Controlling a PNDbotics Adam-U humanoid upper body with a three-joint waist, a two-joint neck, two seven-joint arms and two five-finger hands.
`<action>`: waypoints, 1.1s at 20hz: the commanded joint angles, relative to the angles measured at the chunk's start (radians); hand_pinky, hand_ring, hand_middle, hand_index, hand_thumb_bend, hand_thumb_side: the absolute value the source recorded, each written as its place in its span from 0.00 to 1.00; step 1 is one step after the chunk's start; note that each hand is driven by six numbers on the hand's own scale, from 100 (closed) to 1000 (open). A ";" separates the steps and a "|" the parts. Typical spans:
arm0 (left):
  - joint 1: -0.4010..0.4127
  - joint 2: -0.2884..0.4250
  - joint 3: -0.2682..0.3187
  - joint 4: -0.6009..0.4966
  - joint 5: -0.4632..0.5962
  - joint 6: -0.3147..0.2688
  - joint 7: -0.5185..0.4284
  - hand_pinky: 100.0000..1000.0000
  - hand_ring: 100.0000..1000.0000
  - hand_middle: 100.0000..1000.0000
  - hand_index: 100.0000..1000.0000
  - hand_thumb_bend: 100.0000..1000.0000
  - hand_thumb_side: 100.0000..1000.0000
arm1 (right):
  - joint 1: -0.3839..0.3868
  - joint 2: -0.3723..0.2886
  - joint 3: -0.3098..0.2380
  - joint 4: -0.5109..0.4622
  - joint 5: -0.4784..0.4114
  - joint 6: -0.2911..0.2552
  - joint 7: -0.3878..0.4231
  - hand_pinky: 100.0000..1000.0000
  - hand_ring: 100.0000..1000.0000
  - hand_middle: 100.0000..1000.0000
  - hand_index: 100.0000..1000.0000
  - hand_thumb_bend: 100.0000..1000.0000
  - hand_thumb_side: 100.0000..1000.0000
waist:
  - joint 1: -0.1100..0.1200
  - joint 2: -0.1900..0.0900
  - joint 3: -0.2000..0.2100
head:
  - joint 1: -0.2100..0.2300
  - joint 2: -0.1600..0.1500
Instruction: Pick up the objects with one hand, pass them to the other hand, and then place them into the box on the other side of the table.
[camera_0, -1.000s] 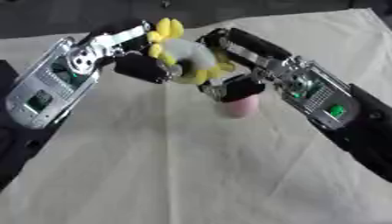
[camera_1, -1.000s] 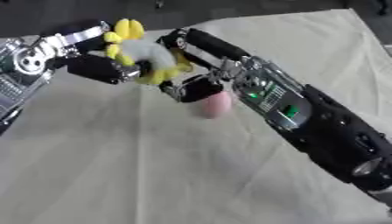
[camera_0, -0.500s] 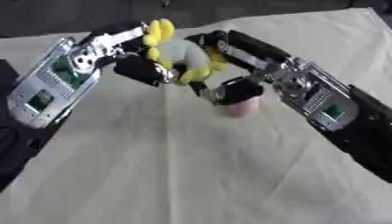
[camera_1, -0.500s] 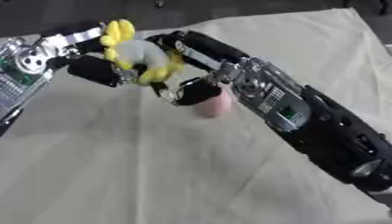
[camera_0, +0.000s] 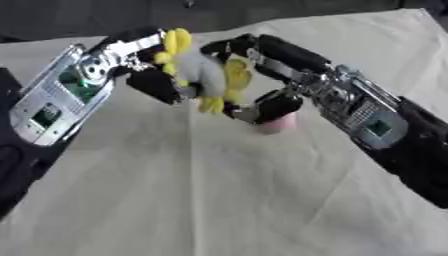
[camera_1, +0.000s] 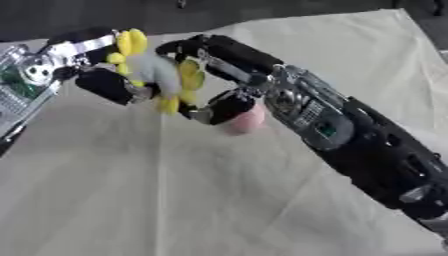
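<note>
A soft toy (camera_0: 204, 75), grey-white in the body with yellow parts at its top, side and bottom, is being held up above the cloth (camera_0: 219, 200) between the two hands, towards the far middle of the table. It is being gripped from the left by the left hand (camera_0: 156, 82), whose dark fingers are being curled round the toy's left side, with the yellow top part showing just above them. From the right it is being met by the right hand (camera_0: 262, 102): its upper fingers are being arched over the toy's top and right side, and its thumb is being opened away below, close to the yellow bottom part. Whether the right hand's fingers are actually pressing on the toy cannot be told, since the touching surfaces are being hidden by the toy and the hand itself.

A small pink thing (camera_0: 275, 123) is being seen on the cloth just under and behind the right hand's thumb, partly covered by it; its shape cannot be made out beyond a rounded pink form.

The cloth is pale and is being crossed by faint fold lines. No box is being shown in either view.
</note>
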 joint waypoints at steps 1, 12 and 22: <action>-0.011 0.027 0.014 0.005 -0.016 0.005 -0.003 0.71 0.50 0.30 0.23 0.00 0.01 | -0.019 -0.014 -0.015 -0.022 0.002 0.005 -0.009 0.90 0.80 0.76 0.90 0.25 0.00 | 0.007 -0.003 -0.001 | 0.001 -0.012; 0.004 0.070 0.038 0.031 -0.047 -0.004 -0.009 0.71 0.50 0.29 0.22 0.00 0.00 | -0.012 -0.024 -0.017 -0.040 0.002 0.019 -0.015 0.91 0.81 0.76 0.91 0.24 0.00 | 0.010 -0.006 -0.007 | 0.003 -0.010; 0.013 0.173 0.087 0.022 -0.040 0.002 0.018 0.71 0.50 0.29 0.23 0.02 0.00 | 0.002 -0.030 -0.018 -0.051 -0.048 0.067 -0.053 0.88 0.80 0.76 0.88 0.00 0.00 | 0.015 -0.008 -0.009 | 0.000 -0.002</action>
